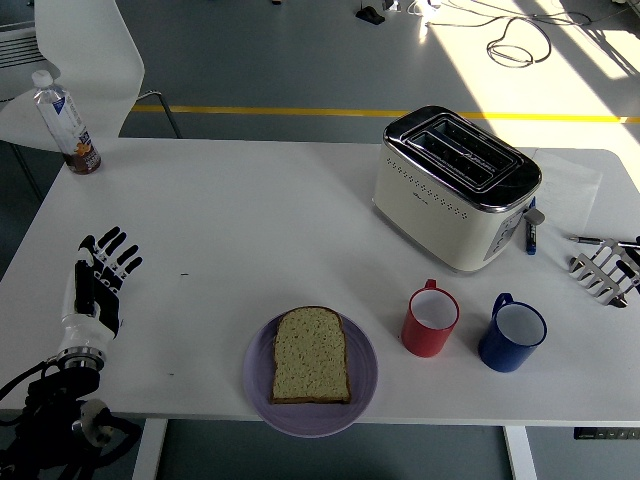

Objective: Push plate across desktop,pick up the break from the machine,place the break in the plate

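A slice of bread (312, 355) lies flat on a purple plate (259, 378) at the table's near edge, centre. The cream and chrome toaster (455, 187) stands at the back right, its slots holding nothing that I can see. My left hand (98, 275) hovers over the table's left side, fingers spread, holding nothing, well left of the plate. My right hand (606, 272) shows at the right edge, fingers extended and holding nothing, far from the plate.
A red mug (430, 320) and a blue mug (511, 334) stand right of the plate. A water bottle (66, 124) is at the far left corner. Pens (531, 229) lie beside the toaster. A white chair (85, 50) stands behind the table.
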Action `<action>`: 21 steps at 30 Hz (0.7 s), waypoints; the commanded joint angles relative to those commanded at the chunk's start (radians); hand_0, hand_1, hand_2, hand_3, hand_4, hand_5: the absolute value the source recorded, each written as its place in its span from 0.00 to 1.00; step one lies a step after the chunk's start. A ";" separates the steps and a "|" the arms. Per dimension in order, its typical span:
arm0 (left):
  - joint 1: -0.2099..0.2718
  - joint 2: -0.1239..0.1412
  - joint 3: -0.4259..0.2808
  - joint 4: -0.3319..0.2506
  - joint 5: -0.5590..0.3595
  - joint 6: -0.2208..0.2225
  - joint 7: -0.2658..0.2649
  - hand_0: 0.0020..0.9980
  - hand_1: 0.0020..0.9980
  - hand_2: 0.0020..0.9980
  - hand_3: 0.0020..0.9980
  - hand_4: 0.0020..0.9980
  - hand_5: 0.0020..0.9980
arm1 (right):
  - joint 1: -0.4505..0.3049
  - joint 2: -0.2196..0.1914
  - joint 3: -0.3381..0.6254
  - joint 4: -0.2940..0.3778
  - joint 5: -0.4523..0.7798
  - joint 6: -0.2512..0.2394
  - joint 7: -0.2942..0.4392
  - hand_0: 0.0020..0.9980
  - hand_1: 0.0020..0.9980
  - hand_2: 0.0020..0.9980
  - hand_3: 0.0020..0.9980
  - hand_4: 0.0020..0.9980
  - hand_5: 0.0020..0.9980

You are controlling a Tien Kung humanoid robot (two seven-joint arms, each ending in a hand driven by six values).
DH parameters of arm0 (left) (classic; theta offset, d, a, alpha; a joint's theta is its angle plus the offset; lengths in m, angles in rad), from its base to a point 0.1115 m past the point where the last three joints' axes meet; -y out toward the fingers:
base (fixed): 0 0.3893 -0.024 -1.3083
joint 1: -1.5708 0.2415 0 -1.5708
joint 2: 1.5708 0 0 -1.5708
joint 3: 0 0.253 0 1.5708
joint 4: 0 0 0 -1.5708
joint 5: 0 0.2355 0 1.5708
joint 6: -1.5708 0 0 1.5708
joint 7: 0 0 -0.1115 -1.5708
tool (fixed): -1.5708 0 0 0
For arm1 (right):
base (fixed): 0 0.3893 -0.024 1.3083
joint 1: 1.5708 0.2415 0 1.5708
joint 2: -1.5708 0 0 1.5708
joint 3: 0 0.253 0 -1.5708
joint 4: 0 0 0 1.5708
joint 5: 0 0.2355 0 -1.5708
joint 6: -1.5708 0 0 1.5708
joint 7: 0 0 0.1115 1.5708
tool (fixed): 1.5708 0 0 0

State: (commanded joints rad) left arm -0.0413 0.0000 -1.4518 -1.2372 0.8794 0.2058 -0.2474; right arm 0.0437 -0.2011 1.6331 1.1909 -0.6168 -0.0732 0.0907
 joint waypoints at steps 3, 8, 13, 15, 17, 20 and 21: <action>0.000 0.000 -0.012 -0.009 0.009 -0.002 0.026 0.73 0.75 0.84 0.75 0.51 1.00 | -0.002 -0.002 -0.001 -0.001 0.000 0.000 0.000 0.76 0.73 0.74 0.73 0.53 0.48; 0.007 0.000 -0.019 -0.014 0.022 -0.011 0.052 0.74 0.75 0.84 0.74 0.52 1.00 | -0.008 -0.003 -0.005 0.001 0.003 0.004 0.002 0.76 0.73 0.73 0.72 0.53 0.49; 0.004 0.000 -0.008 -0.013 0.009 -0.022 0.055 0.74 0.75 0.83 0.74 0.51 1.00 | -0.013 -0.007 -0.004 0.000 0.010 0.012 0.005 0.76 0.72 0.72 0.72 0.53 0.51; 0.005 0.000 -0.008 -0.011 0.008 -0.022 0.053 0.74 0.75 0.83 0.74 0.51 1.00 | -0.012 -0.008 -0.005 0.001 0.010 0.015 0.005 0.76 0.72 0.72 0.72 0.53 0.51; 0.006 0.000 -0.007 -0.011 0.008 -0.022 0.053 0.74 0.75 0.83 0.74 0.51 1.00 | -0.012 -0.008 -0.005 0.001 0.010 0.016 0.005 0.76 0.72 0.72 0.72 0.53 0.51; 0.006 0.000 0.003 -0.009 0.009 -0.023 0.049 0.74 0.75 0.83 0.73 0.50 1.00 | -0.015 -0.009 0.002 0.004 0.008 0.017 0.005 0.76 0.72 0.72 0.72 0.53 0.51; 0.007 0.000 0.005 -0.008 0.009 -0.023 0.049 0.74 0.75 0.83 0.73 0.50 1.00 | -0.016 -0.010 0.004 0.004 0.008 0.017 0.005 0.76 0.72 0.72 0.72 0.53 0.51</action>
State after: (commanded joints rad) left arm -0.0347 0.0000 -1.4471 -1.2452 0.8879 0.1830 -0.1988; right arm 0.0275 -0.2106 1.6371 1.1953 -0.6090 -0.0557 0.0958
